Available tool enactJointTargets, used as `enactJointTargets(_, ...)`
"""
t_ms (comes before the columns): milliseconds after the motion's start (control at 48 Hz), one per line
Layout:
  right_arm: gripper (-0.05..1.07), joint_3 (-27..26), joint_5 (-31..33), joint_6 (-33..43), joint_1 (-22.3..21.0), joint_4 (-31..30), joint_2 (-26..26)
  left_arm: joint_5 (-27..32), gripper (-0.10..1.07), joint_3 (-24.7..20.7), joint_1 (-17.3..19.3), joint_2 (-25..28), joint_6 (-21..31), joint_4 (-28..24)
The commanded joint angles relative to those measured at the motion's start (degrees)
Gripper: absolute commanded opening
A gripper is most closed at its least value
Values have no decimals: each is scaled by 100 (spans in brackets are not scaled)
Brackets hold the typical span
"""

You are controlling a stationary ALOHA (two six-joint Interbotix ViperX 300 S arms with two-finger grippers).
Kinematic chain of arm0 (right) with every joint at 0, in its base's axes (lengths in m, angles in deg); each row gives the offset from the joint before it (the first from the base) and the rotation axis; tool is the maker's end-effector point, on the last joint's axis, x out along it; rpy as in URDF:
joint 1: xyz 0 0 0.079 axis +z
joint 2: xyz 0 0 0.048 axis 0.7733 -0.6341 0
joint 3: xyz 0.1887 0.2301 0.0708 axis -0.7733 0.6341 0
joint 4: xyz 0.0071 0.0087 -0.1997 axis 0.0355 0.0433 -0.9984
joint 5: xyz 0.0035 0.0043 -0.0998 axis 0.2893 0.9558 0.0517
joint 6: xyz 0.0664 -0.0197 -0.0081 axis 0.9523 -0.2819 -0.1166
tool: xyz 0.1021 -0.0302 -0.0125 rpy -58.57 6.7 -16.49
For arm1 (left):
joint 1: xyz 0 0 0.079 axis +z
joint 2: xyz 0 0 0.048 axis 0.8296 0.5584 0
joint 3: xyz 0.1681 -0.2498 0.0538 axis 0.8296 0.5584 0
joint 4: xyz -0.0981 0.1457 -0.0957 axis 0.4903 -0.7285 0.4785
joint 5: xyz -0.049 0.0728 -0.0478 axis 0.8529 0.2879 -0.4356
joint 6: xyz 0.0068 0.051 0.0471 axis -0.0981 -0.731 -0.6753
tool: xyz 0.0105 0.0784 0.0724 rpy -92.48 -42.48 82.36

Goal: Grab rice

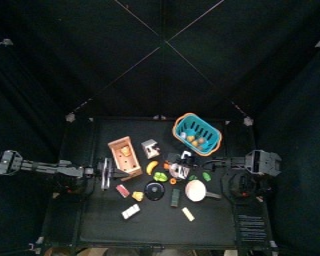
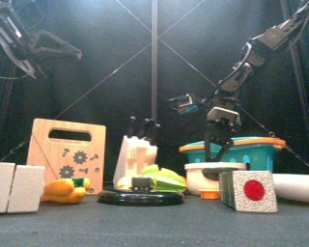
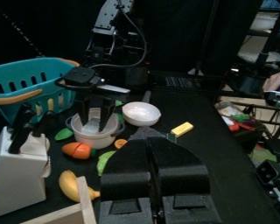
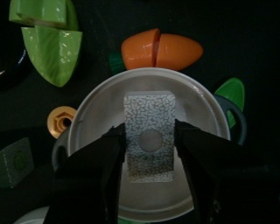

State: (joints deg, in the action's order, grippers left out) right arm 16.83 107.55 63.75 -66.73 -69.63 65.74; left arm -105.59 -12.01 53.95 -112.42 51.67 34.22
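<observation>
Black curtains pen a small black table (image 1: 83, 225) crowded with toys, the teal basket (image 1: 196, 128) at its back. Just before the basket stands a white pot beside an orange fruit (image 4: 163, 48). Directly above it hangs the right gripper (image 4: 150, 157), jaws gripping a white speckled block; the left arm (image 1: 36, 167) rests at the table's left.

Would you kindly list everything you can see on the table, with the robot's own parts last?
frying pan: one, white, beside the rimmed dish
rimmed dish: one, white, under the right gripper
basket: one, teal, behind the rimmed dish
wooden board: one, tan, left side
knife block: one, white, beside the board
red-dot block: one, white, front right
white blocks: two, front left
orange food: one, by the dish
green pieces: two, near the orange food
yellow block: one, near the frying pan
left gripper: black, shut, resting left
right gripper: black, gripping a white speckled block over the rimmed dish
</observation>
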Motion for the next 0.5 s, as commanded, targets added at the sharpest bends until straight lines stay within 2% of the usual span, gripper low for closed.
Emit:
enactJointTargets(0,61,-97,-9,0,-9,-9,185,-53,20,-79,18,18,0,9)
enactJointTargets(479,61,-114,-35,-35,0,-9,176,-53,20,-105,26,18,0,44)
